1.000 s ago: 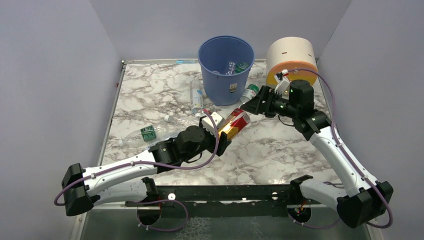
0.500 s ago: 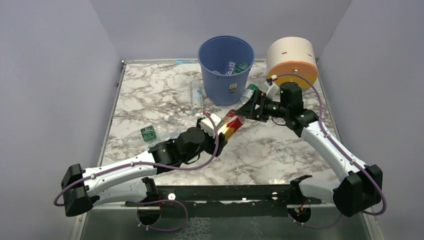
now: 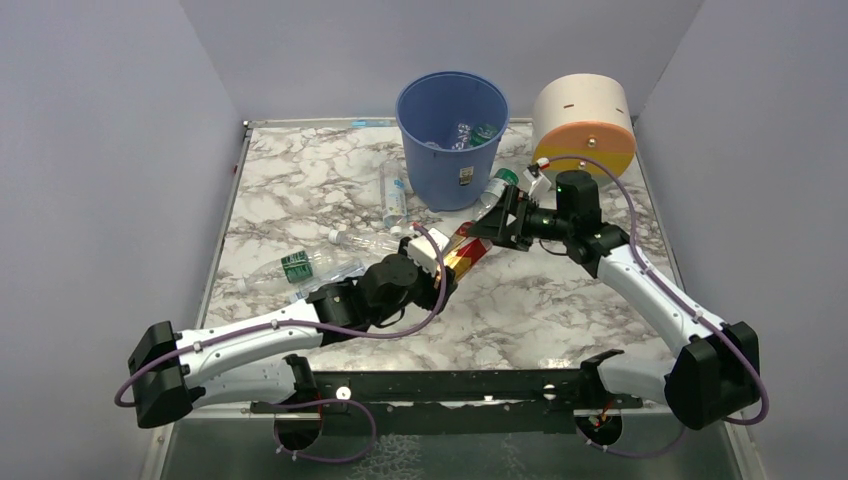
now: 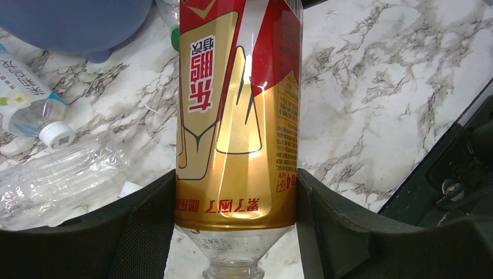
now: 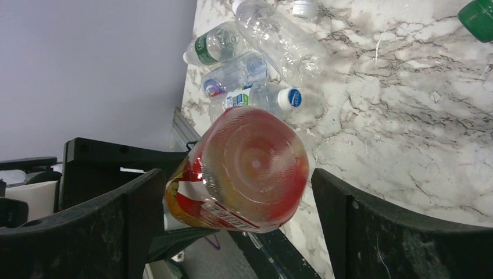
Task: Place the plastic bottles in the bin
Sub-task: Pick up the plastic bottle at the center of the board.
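Jaws: left gripper clamps the red-and-gold-labelled bottle just near of the blue bin, right gripper wide astride its base, not touching; handover step, judged: right should close before left lets go.

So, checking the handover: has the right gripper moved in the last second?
Yes. The right gripper has come down a little, astride the red-and-gold bottle.
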You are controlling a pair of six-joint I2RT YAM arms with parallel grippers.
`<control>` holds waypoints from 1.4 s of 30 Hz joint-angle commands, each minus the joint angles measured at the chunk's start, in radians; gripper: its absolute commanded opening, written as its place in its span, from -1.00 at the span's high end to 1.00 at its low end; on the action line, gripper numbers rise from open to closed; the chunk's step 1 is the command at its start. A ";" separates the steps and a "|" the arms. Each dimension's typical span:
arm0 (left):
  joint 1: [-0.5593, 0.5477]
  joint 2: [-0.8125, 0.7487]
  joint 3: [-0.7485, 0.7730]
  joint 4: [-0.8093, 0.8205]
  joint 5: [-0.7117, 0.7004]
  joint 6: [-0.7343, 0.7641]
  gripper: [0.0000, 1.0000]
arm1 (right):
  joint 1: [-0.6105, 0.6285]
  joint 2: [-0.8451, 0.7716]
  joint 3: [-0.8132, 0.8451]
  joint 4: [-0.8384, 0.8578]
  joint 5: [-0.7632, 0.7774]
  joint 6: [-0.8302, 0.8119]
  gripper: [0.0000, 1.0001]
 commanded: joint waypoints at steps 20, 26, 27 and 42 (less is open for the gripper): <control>0.003 0.088 0.015 0.131 0.043 0.004 0.31 | 0.007 0.021 -0.077 0.097 -0.065 0.027 -1.00; 0.003 0.070 0.014 0.122 0.015 0.018 0.31 | 0.007 0.040 -0.083 0.064 -0.055 0.013 -1.00; 0.003 0.067 0.014 0.117 0.012 0.020 0.31 | 0.007 0.043 -0.083 0.064 -0.057 0.017 -1.00; 0.002 0.059 0.016 0.079 -0.034 0.060 0.31 | 0.007 0.096 -0.093 0.102 -0.120 0.085 -0.98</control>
